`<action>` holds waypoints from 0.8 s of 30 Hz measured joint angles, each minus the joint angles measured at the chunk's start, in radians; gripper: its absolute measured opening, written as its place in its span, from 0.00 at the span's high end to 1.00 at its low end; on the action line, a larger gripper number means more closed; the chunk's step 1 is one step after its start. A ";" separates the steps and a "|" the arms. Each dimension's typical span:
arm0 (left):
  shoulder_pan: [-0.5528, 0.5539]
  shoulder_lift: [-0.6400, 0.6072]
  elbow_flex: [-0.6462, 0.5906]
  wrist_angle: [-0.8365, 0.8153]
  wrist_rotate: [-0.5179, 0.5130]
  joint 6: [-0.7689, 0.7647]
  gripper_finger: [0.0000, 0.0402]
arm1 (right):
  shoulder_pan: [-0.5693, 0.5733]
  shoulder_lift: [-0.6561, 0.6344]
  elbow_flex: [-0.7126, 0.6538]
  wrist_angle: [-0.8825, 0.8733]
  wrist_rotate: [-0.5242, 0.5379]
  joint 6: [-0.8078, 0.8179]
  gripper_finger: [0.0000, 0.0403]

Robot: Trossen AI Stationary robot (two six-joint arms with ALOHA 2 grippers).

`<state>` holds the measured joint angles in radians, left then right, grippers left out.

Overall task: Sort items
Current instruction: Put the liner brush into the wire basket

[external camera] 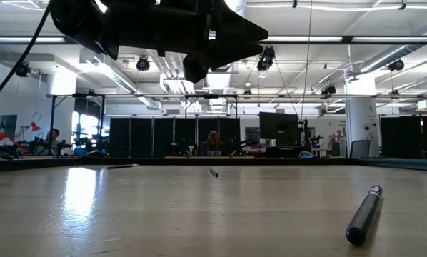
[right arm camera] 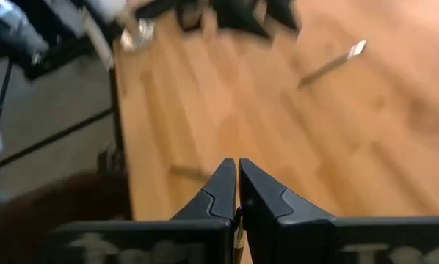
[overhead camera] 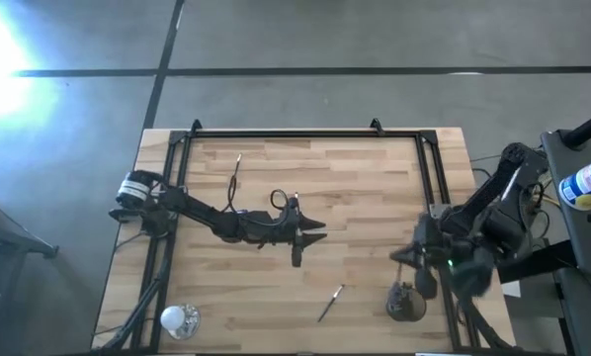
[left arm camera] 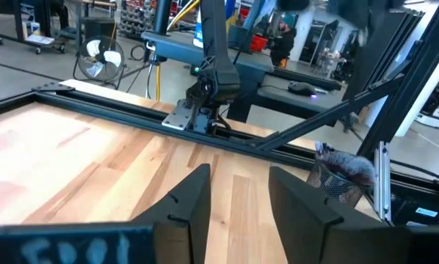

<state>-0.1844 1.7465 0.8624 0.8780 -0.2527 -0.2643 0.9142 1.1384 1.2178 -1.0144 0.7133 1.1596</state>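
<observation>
One slim stick [overhead camera: 330, 303] with a pale end lies flat on the wooden table near the front edge; it also shows in the low view [external camera: 363, 214] and the right wrist view [right arm camera: 329, 64]. Another stick [overhead camera: 236, 170] lies at the far left, and a small one [external camera: 212, 172] rests mid-table. The dark round cup [overhead camera: 404, 305] at the front right holds several items [left arm camera: 342, 167]. My left gripper [overhead camera: 318, 231] hovers open over the table's middle, nothing between its fingers [left arm camera: 194, 198]. My right gripper [overhead camera: 398, 257] is shut above the table, beside the dark cup.
A shiny silver cup [overhead camera: 178, 318] stands at the front left corner. A black metal frame [overhead camera: 286, 133] runs along the table's far edge and sides. Bare wood lies between the two arms and along the far half.
</observation>
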 joint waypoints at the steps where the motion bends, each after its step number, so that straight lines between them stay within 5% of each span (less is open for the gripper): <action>1: 0.000 0.000 0.000 0.000 0.000 -0.002 0.67 | 0.031 0.012 0.002 -0.022 -0.008 0.050 0.98; 10: 0.000 0.000 0.000 -0.010 0.000 -0.014 0.67 | 0.242 0.141 -0.056 -0.038 -0.013 0.340 0.98; 24: 0.000 0.000 0.000 -0.129 -0.019 -0.094 0.67 | 0.260 0.279 -0.165 0.009 -0.047 0.381 0.97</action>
<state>-0.1844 1.7462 0.8623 0.7489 -0.2715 -0.3581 1.1744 1.4178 1.0528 -1.0051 0.6665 1.5410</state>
